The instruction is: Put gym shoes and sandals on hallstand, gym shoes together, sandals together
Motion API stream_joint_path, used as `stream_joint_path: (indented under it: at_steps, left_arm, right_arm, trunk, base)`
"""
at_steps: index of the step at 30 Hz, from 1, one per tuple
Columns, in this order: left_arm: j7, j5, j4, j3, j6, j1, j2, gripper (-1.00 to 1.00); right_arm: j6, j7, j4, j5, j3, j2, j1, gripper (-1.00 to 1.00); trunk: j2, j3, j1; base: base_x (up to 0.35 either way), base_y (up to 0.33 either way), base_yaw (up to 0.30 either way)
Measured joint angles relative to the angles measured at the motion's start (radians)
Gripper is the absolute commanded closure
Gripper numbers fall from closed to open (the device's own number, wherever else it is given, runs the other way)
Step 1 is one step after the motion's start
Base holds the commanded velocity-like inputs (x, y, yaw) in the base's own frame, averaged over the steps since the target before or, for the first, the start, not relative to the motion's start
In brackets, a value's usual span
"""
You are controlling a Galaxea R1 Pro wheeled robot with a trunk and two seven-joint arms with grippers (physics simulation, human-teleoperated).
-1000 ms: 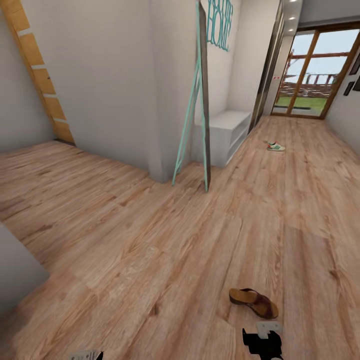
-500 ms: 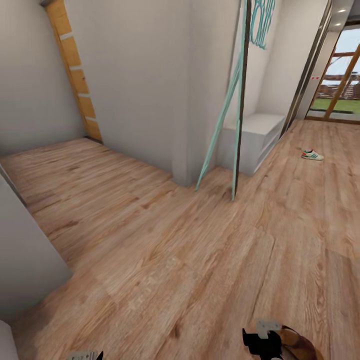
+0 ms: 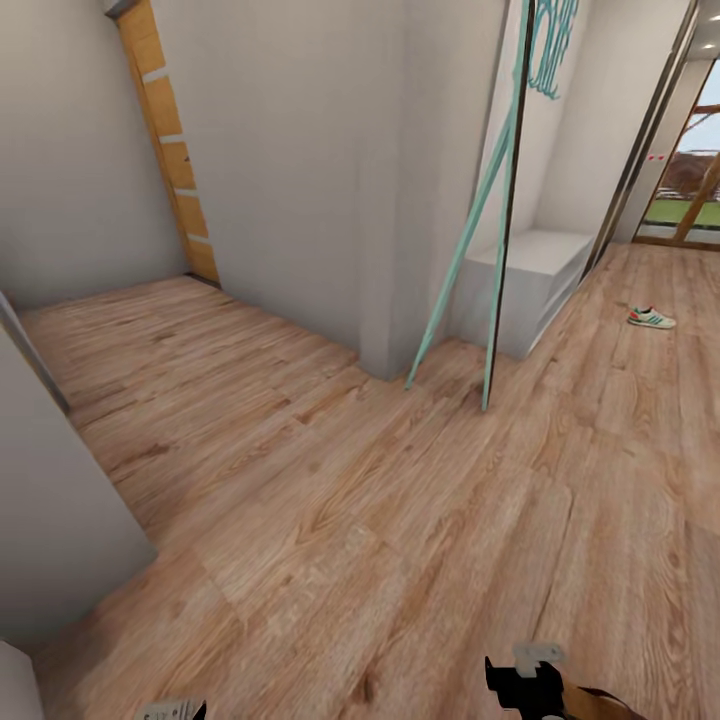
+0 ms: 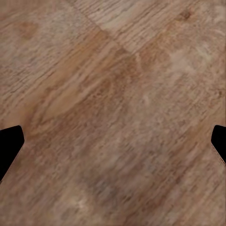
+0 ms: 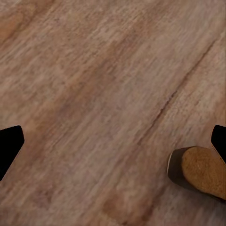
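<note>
One gym shoe (image 3: 651,318), white with green stripes, lies alone on the corridor floor (image 3: 330,520) far off at the right. A brown sandal (image 3: 603,703) with a tan footbed peeks in at the head view's lower edge, just beside my right gripper (image 3: 524,688). In the right wrist view the sandal's rounded end (image 5: 200,175) lies on the planks off to one side of the right gripper (image 5: 113,146), whose fingers are spread wide with nothing between them. My left gripper (image 4: 113,146) is open above bare planks. The hallstand, the other shoe and the other sandal are out of view.
A teal-framed standing mirror (image 3: 500,230) leans at the wall corner ahead. Behind it sits a plain low white bench (image 3: 535,285) under teal wall lettering. A grey block (image 3: 50,500) stands close at the left. A glass door (image 3: 690,170) closes the corridor's far end.
The whole picture has shifted right, so the camera has turned left. With that, the sandal has slid down to the picture's lower edge. The grippers keep their pose.
</note>
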Motion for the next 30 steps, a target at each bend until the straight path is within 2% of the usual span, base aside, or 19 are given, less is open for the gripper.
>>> stream_joint_path:
  at_steps: [30]
  left_arm:
    - [0.0,0.001,0.0,0.001,0.0,0.0,0.0,-1.0]
  right_arm:
    - [0.0,0.0,0.0,0.0,0.0,0.0,0.0,-1.0]
  trunk:
    - [0.0,0.0,0.0]
  base:
    - [0.327,0.0,0.0]
